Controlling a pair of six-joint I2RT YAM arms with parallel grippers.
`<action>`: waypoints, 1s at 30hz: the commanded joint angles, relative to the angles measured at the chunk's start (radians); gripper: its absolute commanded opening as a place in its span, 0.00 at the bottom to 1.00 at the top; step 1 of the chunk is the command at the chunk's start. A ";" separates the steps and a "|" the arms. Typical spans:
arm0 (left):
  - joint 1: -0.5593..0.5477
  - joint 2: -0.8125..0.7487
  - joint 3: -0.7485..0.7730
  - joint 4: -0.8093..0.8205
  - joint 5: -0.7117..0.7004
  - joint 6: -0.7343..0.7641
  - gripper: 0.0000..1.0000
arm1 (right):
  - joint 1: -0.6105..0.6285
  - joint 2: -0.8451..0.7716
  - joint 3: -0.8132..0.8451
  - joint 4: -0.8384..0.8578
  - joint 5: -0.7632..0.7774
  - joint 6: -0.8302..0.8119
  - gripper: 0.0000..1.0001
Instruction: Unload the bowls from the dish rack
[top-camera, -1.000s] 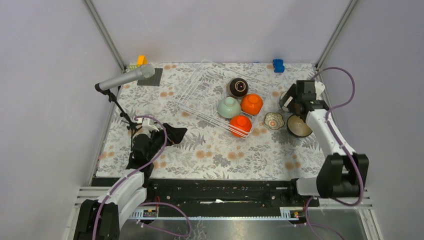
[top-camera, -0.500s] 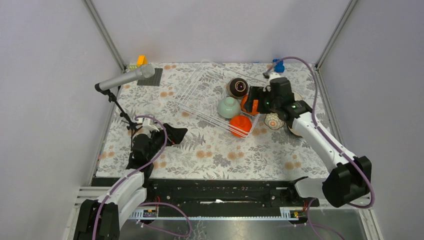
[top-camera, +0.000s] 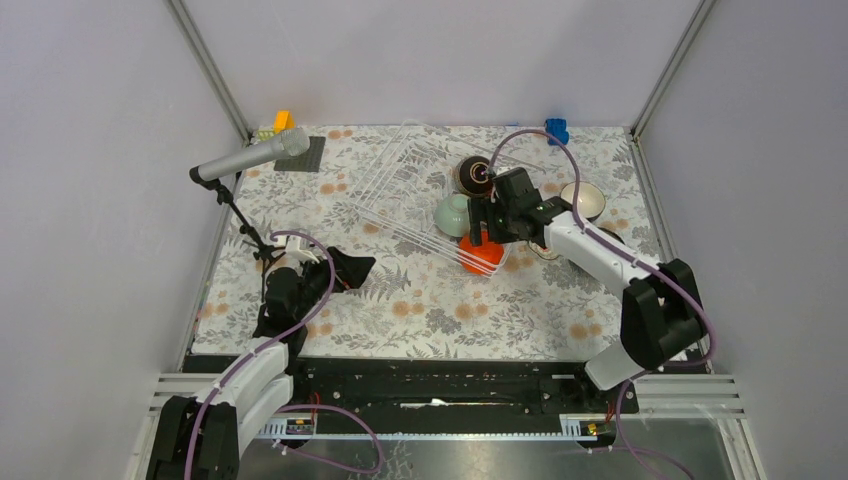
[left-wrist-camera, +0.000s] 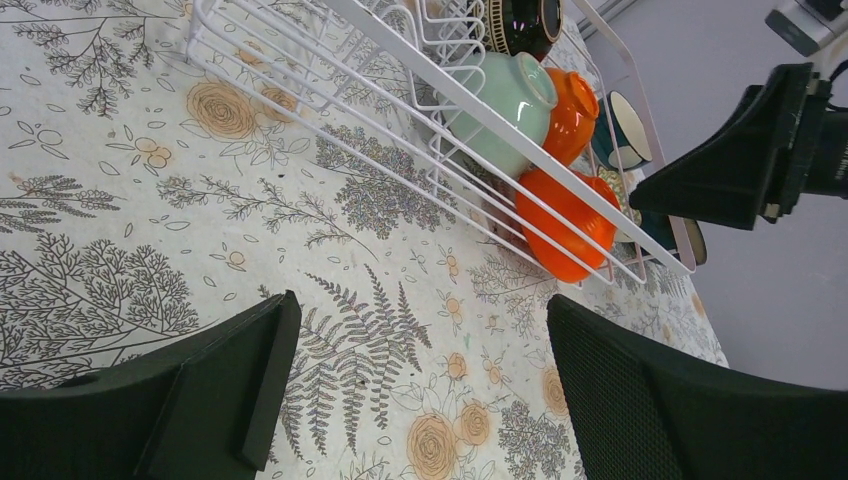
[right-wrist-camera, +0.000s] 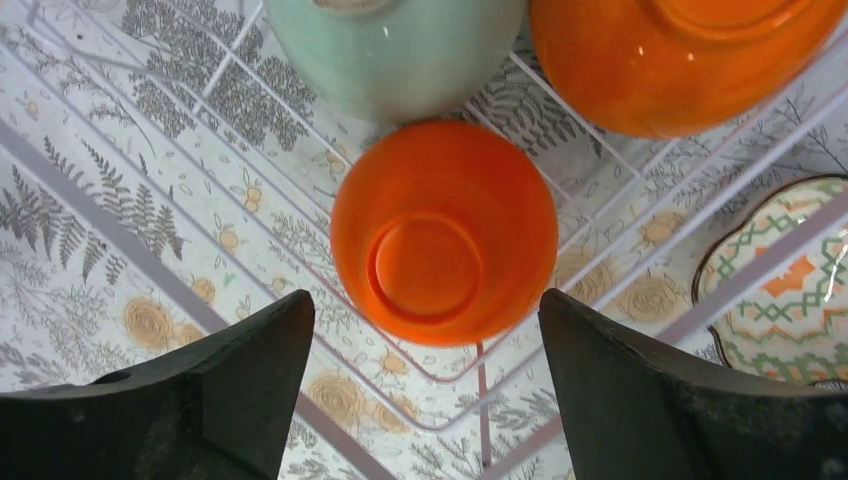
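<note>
Setting: grey-walled enclosure with a floral-printed tabletop (top-camera: 430, 300) carrying every item below.
Right end effector (right-wrist-camera: 425, 305): pointed down at a slant. Its fingers (right-wrist-camera: 220, 400) are spread, one on each side of the near orange bowl (right-wrist-camera: 445, 235), with a gap visible on both sides.
Right arm: extended from its base at the near right edge, forward and leftward, with the wrist bent down over the rack's near corner.
Left end effector (left-wrist-camera: 420, 305): fingers spread wide, only printed tabletop showing between them. It sits low, aimed toward the rack and well apart from it.
Left arm: folded low beside the tabletop's left edge.
Dish rack (top-camera: 395, 190): low white wire basket, set diagonally with one corner toward the arms.
Contents: four bowls grouped in the rack's right-hand part. These are the dark brown bowl (top-camera: 476, 175) farthest back, the mint green bowl (top-camera: 452, 213), the far orange bowl (right-wrist-camera: 680, 60) and the near orange bowl in the near corner.
Orientation: the near orange bowl is mouth down, foot ring facing up. In the left wrist view the mint green and orange bowls lean against the wires, feet tilted upward.
Outside the rack: the patterned bowl (right-wrist-camera: 790, 280) is just beside the rack's right side, mouth up. The pale-lined bowl (top-camera: 583, 200) stands farther right, mouth up.
Periphery: microphone (top-camera: 250, 158) on a stand, dark grey mat (top-camera: 303, 153) and blue block (top-camera: 556, 130).
</note>
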 joint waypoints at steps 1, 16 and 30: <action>0.000 0.001 0.000 0.061 0.016 -0.002 0.99 | 0.013 0.063 0.073 -0.035 0.049 -0.019 0.90; 0.000 0.005 0.002 0.057 0.014 0.002 0.99 | 0.061 0.195 0.167 -0.101 0.164 -0.006 0.45; 0.000 -0.011 0.003 0.047 0.013 0.002 0.99 | 0.065 0.104 0.204 -0.059 0.097 0.017 0.73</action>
